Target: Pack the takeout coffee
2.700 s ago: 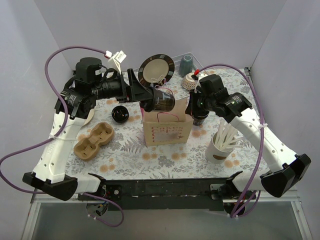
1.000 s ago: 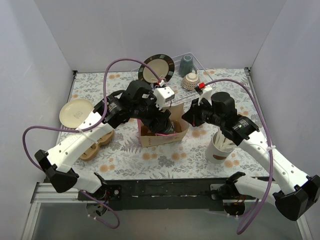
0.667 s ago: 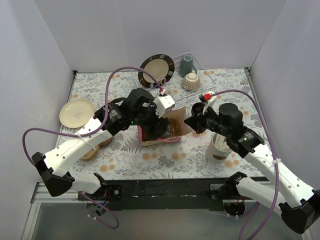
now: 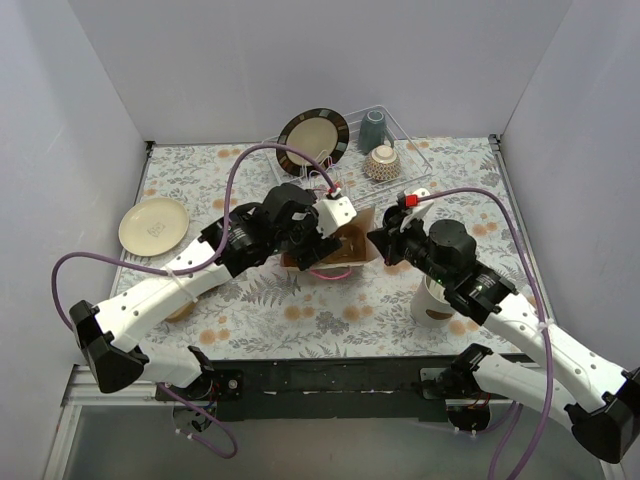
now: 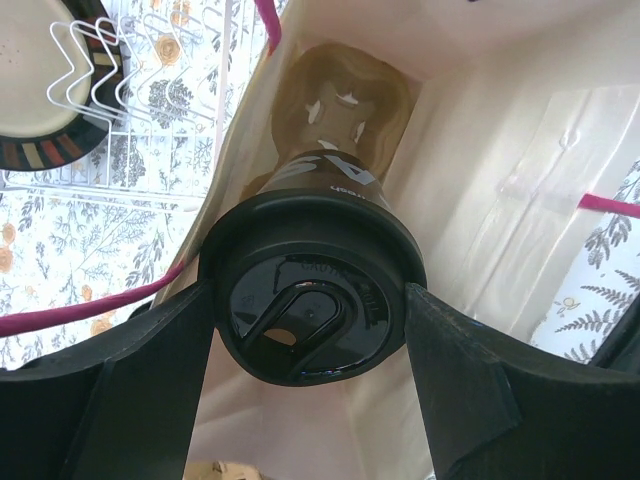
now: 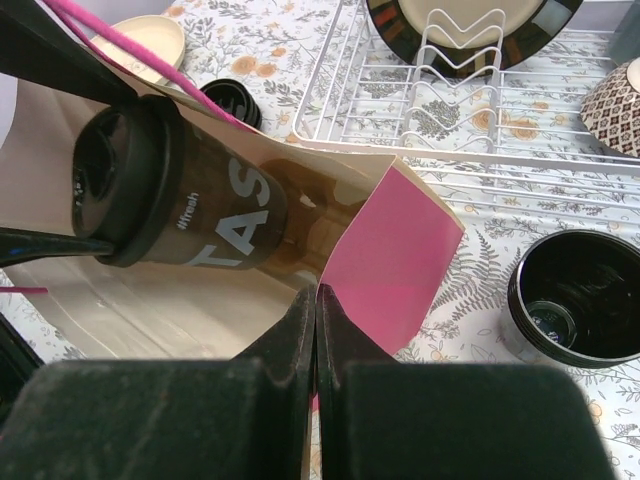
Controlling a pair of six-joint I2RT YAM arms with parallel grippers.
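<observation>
1. Top view: the left tool (image 4: 318,256) reaches down into the paper bag (image 4: 352,250) standing mid-desk (image 4: 290,312), and the right tool (image 4: 379,241) sits at the bag's right rim. Going straight down rather than sideways should spare the thin walls
2. Left wrist: the left tool is clamped on the coffee cup (image 5: 310,318), with a finger (image 5: 150,375) on each side of its lid. The cup is inside the bag, base towards the brown bottom, though I cannot tell whether it touches. It is best to let go only once the base rests flat
3. Right wrist: the right tool's fingers are together, pinching the bag's pink-lined flap so the mouth gapes. The cup leans, so it should be stood upright before release, with the flap held until then. A second cup (image 6: 575,295), without a lid, stands on the desk just beside the bag, and a loose lid (image 6: 232,100) lies beyond it
</observation>
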